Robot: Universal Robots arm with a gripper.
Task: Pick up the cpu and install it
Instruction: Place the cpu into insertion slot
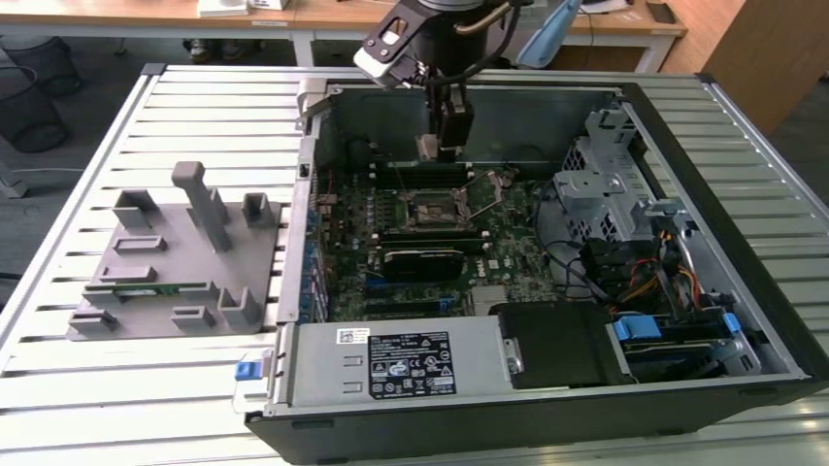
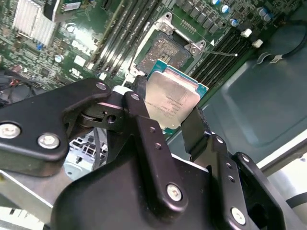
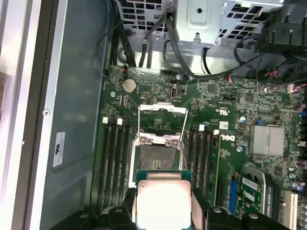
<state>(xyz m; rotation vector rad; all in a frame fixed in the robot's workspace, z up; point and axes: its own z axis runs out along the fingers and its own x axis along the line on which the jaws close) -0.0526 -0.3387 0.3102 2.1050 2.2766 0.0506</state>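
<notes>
Gripping the cpu (image 2: 171, 98) by two opposite edges between wide-set fingers (image 2: 194, 127), silvery top showing in both wrist views, hovering just beside the open socket (image 3: 156, 155) inside the computer case (image 1: 518, 427), apparently clear of it.

psu: black-and-white sticker (image 1: 412, 364) on the silver metal power supply box (image 1: 324, 374), print way too tiny
case: white sticker (image 3: 58, 148) on the grey case wall (image 3: 76, 96), illegible
chip: faint print on the silvery square cpu (image 2: 171, 98), unreadable
</notes>
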